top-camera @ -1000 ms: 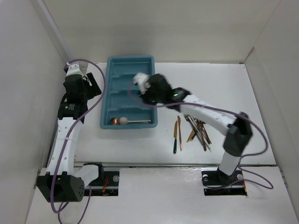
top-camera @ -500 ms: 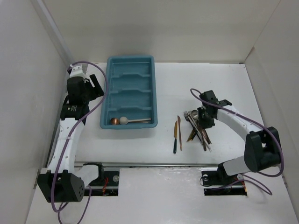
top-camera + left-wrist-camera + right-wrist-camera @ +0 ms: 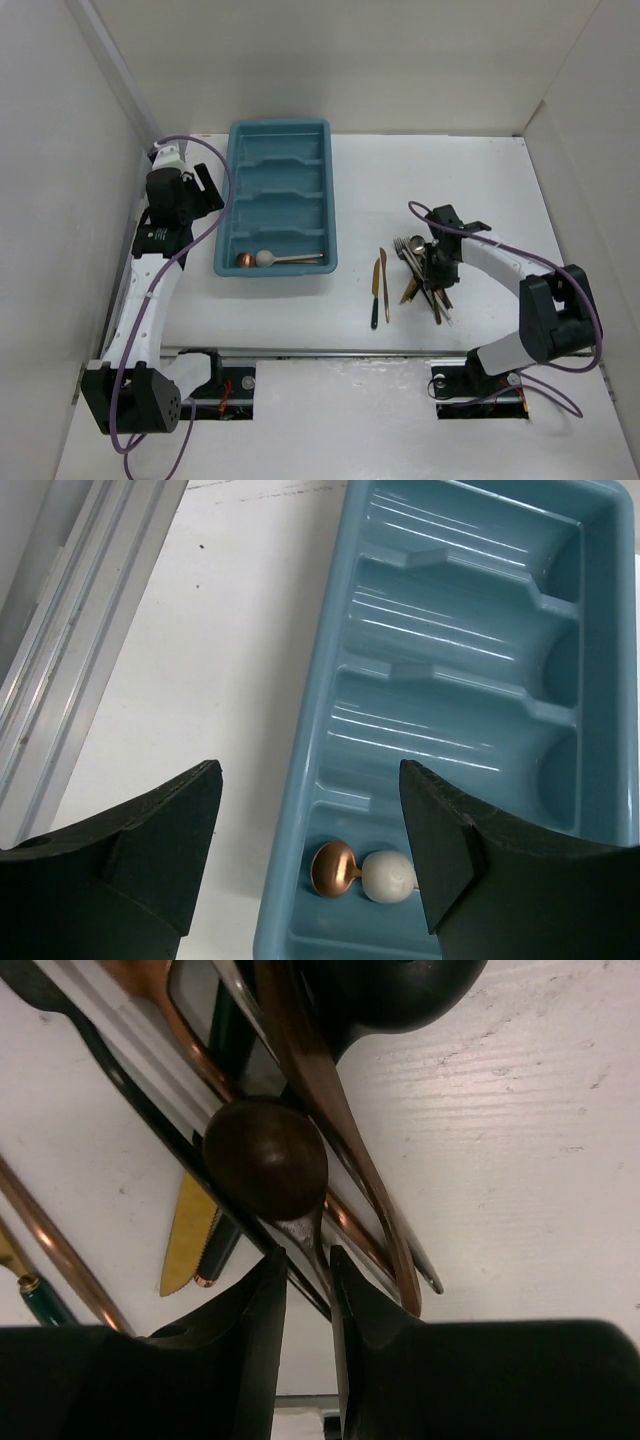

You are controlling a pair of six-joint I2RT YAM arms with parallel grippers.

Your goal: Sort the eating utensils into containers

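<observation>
The step in hand is drawing one piece out of the heap. The right claw (image 3: 437,262) is down in the pile of utensils (image 3: 425,285) on the desk (image 3: 480,180). In its wrist view the two fingers (image 3: 250,1340) stand close together with only a slim gap between them. The neck of a dark-bowled spoon (image 3: 265,1160) runs down into that gap, so the claw looks about to clamp on the spoon. The bowl lies just at 11 o'clock from the fingertips, and a copper-brown handle (image 3: 345,1150) passes right beside it at 3 o'clock, with other pieces crossing under it.

To do this well, the lift should go straight up and slowly. The neighbours touch the spoon and may ride along, so it is worth checking that only one piece comes clear. With the grip near the neck, the handle is likely to droop, so the wrist should be kept level.

In the top view the tray (image 3: 280,127) lies at 10 o'clock from the right claw, well apart. Its nearest compartment holds a copper spoon (image 3: 244,260) and a white spoon (image 3: 264,258), so that is probably where this one belongs, laid lengthwise.

The left claw (image 3: 310,775) hovers at the tray's 9 o'clock side, jaws wide apart and holding nothing.
</observation>
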